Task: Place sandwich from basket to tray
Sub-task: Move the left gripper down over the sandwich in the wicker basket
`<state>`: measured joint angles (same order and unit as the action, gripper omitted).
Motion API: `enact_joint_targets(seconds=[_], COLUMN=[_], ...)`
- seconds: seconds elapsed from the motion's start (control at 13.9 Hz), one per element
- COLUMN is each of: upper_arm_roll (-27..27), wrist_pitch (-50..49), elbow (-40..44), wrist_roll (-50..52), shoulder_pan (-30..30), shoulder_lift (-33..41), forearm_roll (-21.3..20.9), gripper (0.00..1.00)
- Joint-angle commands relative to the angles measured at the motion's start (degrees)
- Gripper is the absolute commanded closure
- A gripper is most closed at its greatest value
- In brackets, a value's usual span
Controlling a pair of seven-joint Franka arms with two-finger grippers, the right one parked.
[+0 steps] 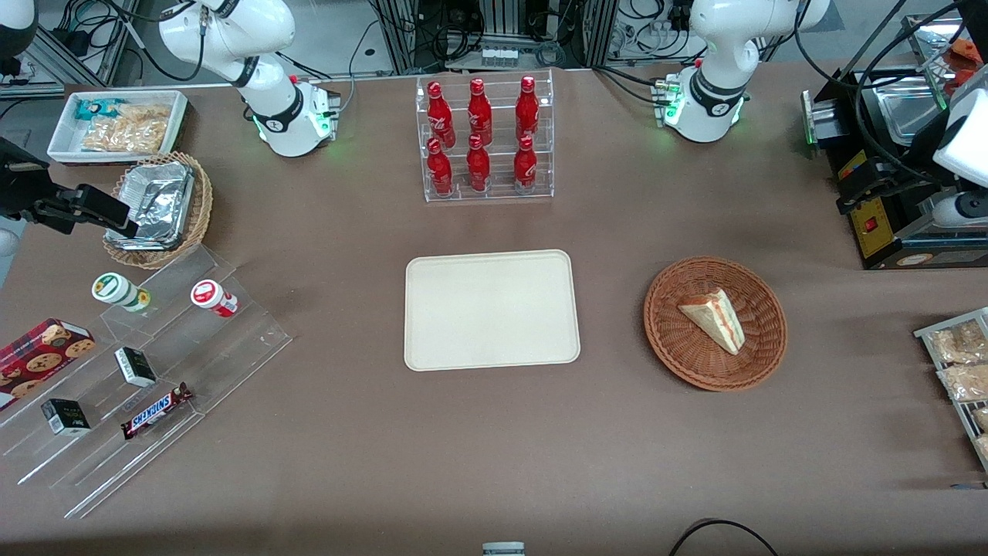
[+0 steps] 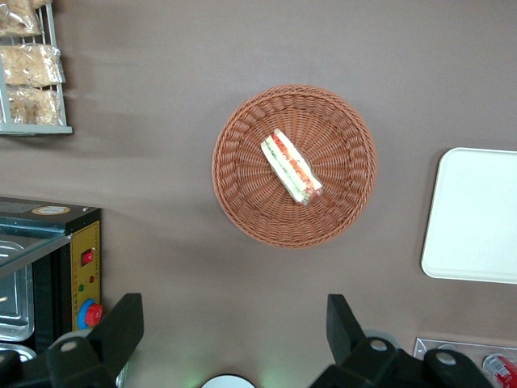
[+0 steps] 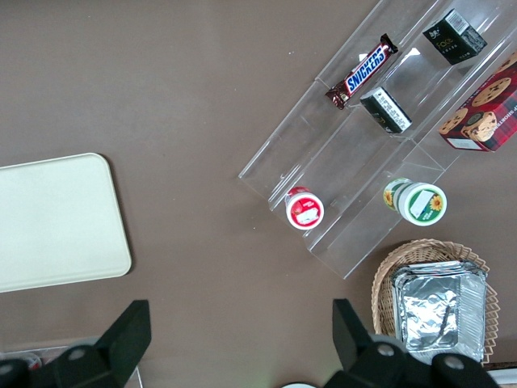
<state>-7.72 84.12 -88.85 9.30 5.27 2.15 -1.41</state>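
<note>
Now, line by line:

Sandwich: the small triangular wedge of pale white bread (image 1: 715,316) lies on its side inside the basket, near the middle of it. The wrist view shows its cut edge (image 2: 292,166) with thin layers of red-orange and green filling between white slices, under what looks like a clear wrap.

Basket: the round, shallow, reddish-brown woven wicker basket (image 1: 670,337) sits in the right half of the front view, on the brown table (image 1: 494,448). In the wrist view its rim (image 2: 234,206) is fully visible around the sandwich.

Tray: the flat cream-beige rectangular tray with rounded corners (image 1: 492,309) is at the centre of the front view, beside the basket and apart from it. Its surface is bare.

Gripper: the black two-finger gripper of the left arm (image 2: 234,323) is high above the table, close to the basket but not over it. Its fingers (image 2: 123,323) stand wide apart and hold nothing.

Background: a clear acrylic rack with six red bottles (image 1: 484,135) stands farther from the front camera than the tray.
</note>
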Motion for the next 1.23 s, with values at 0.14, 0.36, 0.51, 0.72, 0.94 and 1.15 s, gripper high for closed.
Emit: enact_joint_targets(seconds=[0.14,0.36,0.51,0.72,0.94,1.15], upper_arm_roll=[-0.01,-0.1,-0.19,-0.27,-0.27,-0.27], wrist_pitch=[-0.19,4.97,11.47,24.55,36.24,45.14], elbow=[0.08,-3.94,-8.95,-18.61,-26.97,-34.7], wrist_roll=[0.81,1.42,6.58,16.25,29.59,39.73], shoulder_pan=[0.18,-0.96,-1.4,-2.98,-4.57,-6.24], shoulder_lift=[-3.02,-6.98,-7.86,-7.61,-7.78,-8.57], forearm_roll=[0.71,0.01,0.01,0.01,0.1,0.01], gripper=[0.0,0.0,0.0,0.0,0.0,0.0])
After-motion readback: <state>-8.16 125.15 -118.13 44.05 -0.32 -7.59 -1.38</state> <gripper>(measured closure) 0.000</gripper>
